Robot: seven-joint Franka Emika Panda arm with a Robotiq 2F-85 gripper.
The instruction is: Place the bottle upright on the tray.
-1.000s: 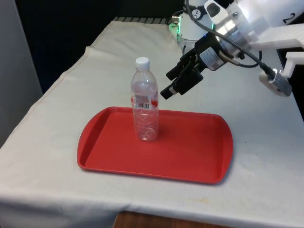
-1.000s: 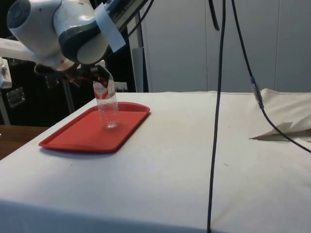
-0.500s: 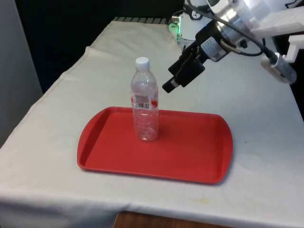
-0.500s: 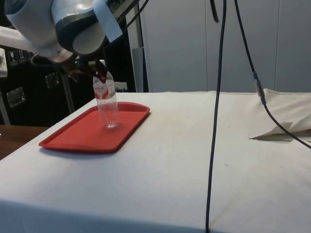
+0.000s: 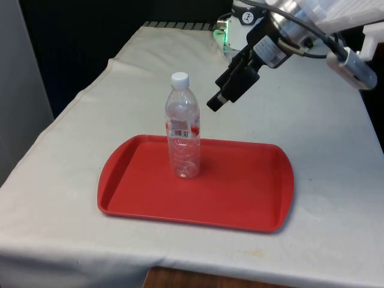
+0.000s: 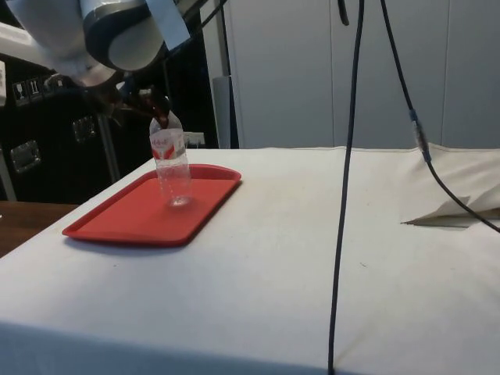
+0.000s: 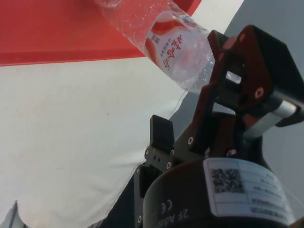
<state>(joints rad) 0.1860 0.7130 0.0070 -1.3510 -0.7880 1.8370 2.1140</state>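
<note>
A clear plastic bottle (image 5: pixel 183 135) with a white cap and a red label stands upright on the red tray (image 5: pixel 246 180), in its left half in the front view. My gripper (image 5: pixel 216 101) hangs in the air above the tray, up and to the front view's right of the bottle's cap, apart from it. Its fingers are open with nothing between them. From the side, the bottle (image 6: pixel 173 168) stands on the tray (image 6: pixel 125 223) with the gripper (image 6: pixel 148 107) in front of its top. The wrist view has the bottle (image 7: pixel 166 35) beyond the open gripper (image 7: pixel 202 97).
The tray lies near the table's front edge on the white cloth (image 5: pixel 78 120). A black cable (image 6: pixel 344 195) hangs down across the side view, and a fold of cloth (image 6: pixel 453 211) lies at its right.
My gripper has risen almost straight up. The bottle has stayed upright in the same spot on the tray.
</note>
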